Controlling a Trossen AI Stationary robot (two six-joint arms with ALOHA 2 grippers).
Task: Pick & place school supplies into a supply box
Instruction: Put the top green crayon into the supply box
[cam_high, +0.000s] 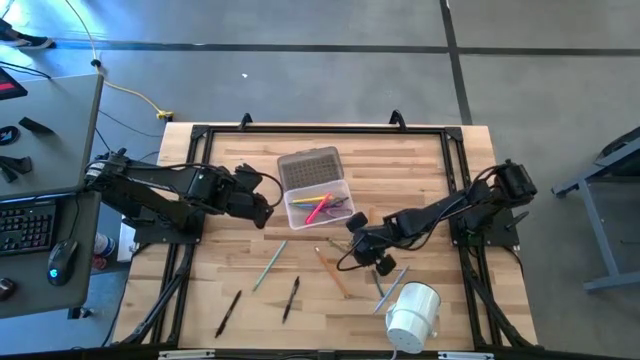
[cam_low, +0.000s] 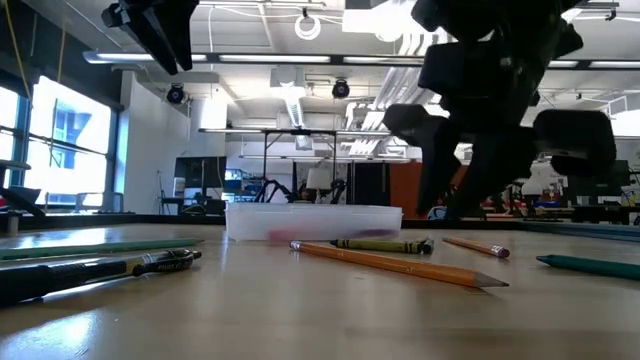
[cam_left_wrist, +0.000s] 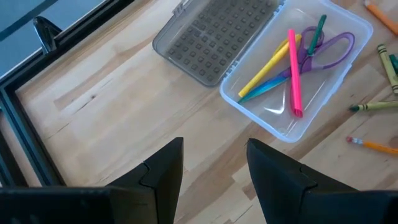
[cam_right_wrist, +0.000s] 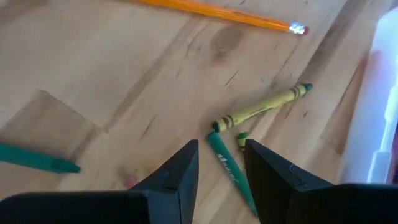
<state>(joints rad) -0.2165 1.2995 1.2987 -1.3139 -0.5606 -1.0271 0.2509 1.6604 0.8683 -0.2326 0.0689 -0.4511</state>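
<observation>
The right pincer (cam_right_wrist: 221, 163) hangs low over the surface (cam_high: 230, 270), just beside the near corner of the supply box (cam_high: 318, 205). Its fingers stand apart with nothing between them, straddling the end of a dark green crayon (cam_right_wrist: 229, 169) that lies flat on the wood. That pose reads as a line-up for a grasp: the jaws sit either side of the crayon's width so a simple squeeze would catch it. An olive-green crayon (cam_right_wrist: 264, 107) lies at an angle, its end almost touching the dark one, so a close could nudge it too. An orange pencil (cam_right_wrist: 214, 10) with a pink eraser lies farther off, and a teal stick (cam_right_wrist: 37, 159) sits well apart.

The left pincer (cam_left_wrist: 214, 171) waits on the other side of the box, fingers wide apart and empty, looking down on it.

The box is clear plastic with rounded corners, its grey ribbed lid (cam_left_wrist: 214, 37) folded flat open behind it, which leaves the tray free to receive things from above. Inside lie a pink marker (cam_left_wrist: 293, 74), a yellow stick (cam_left_wrist: 267, 65), a blue-green one and purple-handled scissors (cam_left_wrist: 333, 48). More supplies are scattered loose toward the front of the surface: a grey-green pencil (cam_high: 269, 265), two black pens (cam_high: 290, 298) and another orange pencil (cam_high: 333, 272), so much of the job appears undone.
</observation>
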